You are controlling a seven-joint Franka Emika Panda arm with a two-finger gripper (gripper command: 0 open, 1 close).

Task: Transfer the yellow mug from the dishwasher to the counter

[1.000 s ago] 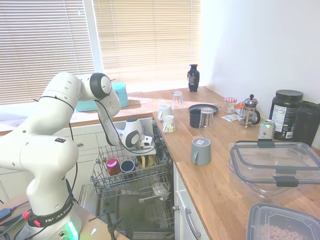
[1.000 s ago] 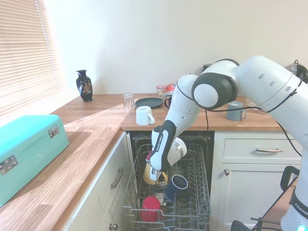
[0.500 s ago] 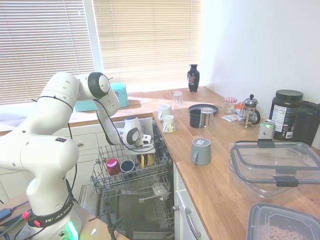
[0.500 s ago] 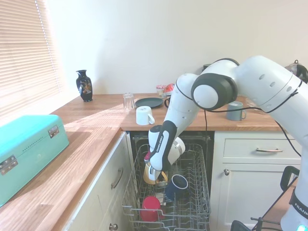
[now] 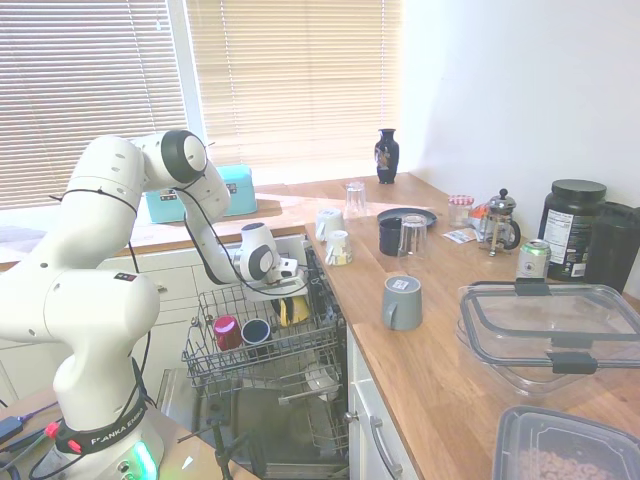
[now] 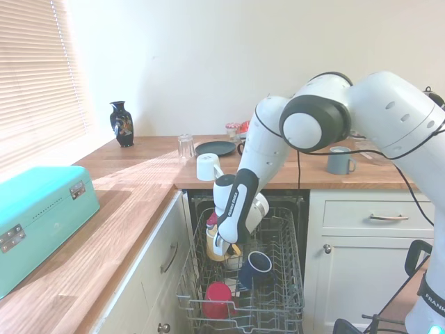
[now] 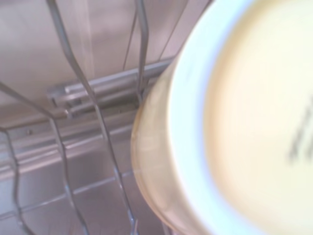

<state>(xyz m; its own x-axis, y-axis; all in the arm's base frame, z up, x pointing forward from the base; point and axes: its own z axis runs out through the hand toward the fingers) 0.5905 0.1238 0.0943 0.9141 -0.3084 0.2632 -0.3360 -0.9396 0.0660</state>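
Yellow glaze shows at the gripper (image 6: 221, 245): the mug (image 6: 214, 243) sits in its grasp, the fingers clenched on the handle, and it hangs tilted just above the wire rack (image 6: 278, 292) of the dishwasher (image 5: 290, 415). In the first exterior view the mug (image 5: 293, 311) shows as a yellow patch under the gripper (image 5: 285, 292), at the rack's (image 5: 215, 362) back right corner, near the edge of the surface (image 5: 450, 370). The wrist view is filled by the mug's (image 7: 234, 127) pale underside and thick foot ring, blurred, with grey rack wires (image 7: 102, 132) crossing behind it.

Lower in the rack stand a red cup (image 6: 217, 299) and a dark blue cup (image 6: 255, 266); the blue one lies just beside the mug, the red one nearer the front. The dishwasher's dark door (image 5: 280, 440) hangs open below.

On the surface, a grey mug (image 5: 402, 302) stands upside down, well apart from the rack. Further back are a white mug (image 5: 328, 222), a smaller white mug (image 5: 339, 247), two glasses (image 5: 413, 237), a black cup (image 5: 390, 236) and a dark plate (image 5: 407, 216). A dark vase (image 5: 387, 156) stands by the window, and a teal box (image 6: 38, 223) rests on the neighbouring stretch of worktop.
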